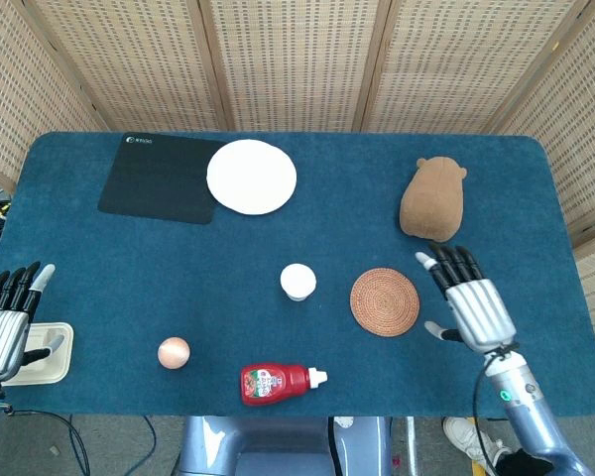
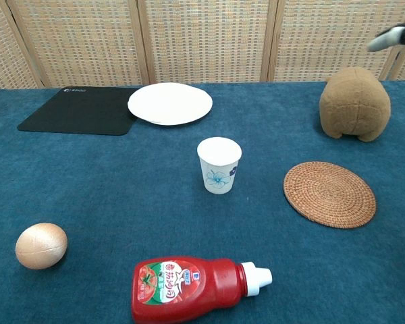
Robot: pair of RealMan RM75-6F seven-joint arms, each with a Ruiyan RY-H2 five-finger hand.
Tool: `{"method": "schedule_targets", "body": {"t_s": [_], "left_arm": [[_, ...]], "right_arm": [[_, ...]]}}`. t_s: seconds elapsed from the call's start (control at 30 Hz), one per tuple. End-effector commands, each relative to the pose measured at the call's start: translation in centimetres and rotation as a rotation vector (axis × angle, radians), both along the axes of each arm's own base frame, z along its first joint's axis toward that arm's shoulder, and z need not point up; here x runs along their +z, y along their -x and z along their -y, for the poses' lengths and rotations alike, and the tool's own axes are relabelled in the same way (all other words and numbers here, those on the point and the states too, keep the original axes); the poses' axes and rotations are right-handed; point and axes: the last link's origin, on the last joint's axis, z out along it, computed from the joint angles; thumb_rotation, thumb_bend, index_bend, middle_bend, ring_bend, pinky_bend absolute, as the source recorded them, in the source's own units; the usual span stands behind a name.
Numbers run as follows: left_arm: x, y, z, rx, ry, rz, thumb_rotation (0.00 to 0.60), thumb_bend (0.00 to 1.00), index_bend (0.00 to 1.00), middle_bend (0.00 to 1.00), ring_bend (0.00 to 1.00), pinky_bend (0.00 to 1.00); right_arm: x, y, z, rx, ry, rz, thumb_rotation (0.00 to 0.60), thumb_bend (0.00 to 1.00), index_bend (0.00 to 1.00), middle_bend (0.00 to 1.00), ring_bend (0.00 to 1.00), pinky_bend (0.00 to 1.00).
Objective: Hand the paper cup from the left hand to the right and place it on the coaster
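Blue-clothed table (image 1: 129,288): both hands, left (image 1: 5,327) and right (image 1: 473,302), hover flat, fingers (image 1: 454,266) spread, released.

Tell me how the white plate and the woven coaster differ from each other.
The plate is smooth and plain white; the coaster is brown with a ringed, woven texture. The plate looks clearly larger than the coaster. The plate sits at the far side, overlapping a corner of the black mat; the coaster lies nearer, right of the cup, touching nothing. Both are round, flat, bare on top, and lie on the blue cloth.
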Motion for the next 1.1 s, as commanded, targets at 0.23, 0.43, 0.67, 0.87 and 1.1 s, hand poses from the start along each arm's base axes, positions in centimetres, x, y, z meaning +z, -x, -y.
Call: {"method": "schedule_targets", "body": {"t_s": [0.23, 0.43, 0.67, 0.87, 1.1], "left_arm": [[-0.1, 0.5, -0.5, 0.020, 0.016, 0.014, 0.600, 0.18, 0.00, 0.00, 0.00, 0.00], [-0.6, 0.6, -0.8, 0.018, 0.048, 0.019, 0.600, 0.18, 0.00, 0.00, 0.00, 0.00], [-0.8, 0.9, -1.1, 0.025, 0.064, 0.029, 0.600, 0.18, 0.00, 0.00, 0.00, 0.00], [-0.8, 1.0, -1.3, 0.029, 0.070, 0.033, 0.600, 0.18, 0.00, 0.00, 0.00, 0.00], [-0.7, 1.0, -1.2, 0.027, 0.066, 0.042, 0.600, 0.18, 0.00, 0.00, 0.00, 0.00]], "right_arm": [[-5.7, -10.3, 4.8, 0.121, -0.140, 0.007, 0.600, 0.02, 0.15, 0.00, 0.00, 0.00], [-9.2, -12.8, 6.7, 0.110, -0.210, -0.016, 0.600, 0.02, 0.17, 0.00, 0.00, 0.00], [-13.2, -13.7, 7.8, 0.078, -0.281, -0.063, 0.600, 0.02, 0.19, 0.00, 0.00, 0.00], [-15.3, -13.8, 7.9, 0.054, -0.319, -0.080, 0.600, 0.02, 0.19, 0.00, 0.00, 0.00], [-16.0, -14.0, 8.2, 0.044, -0.314, -0.081, 0.600, 0.02, 0.19, 0.00, 0.00, 0.00]]}}
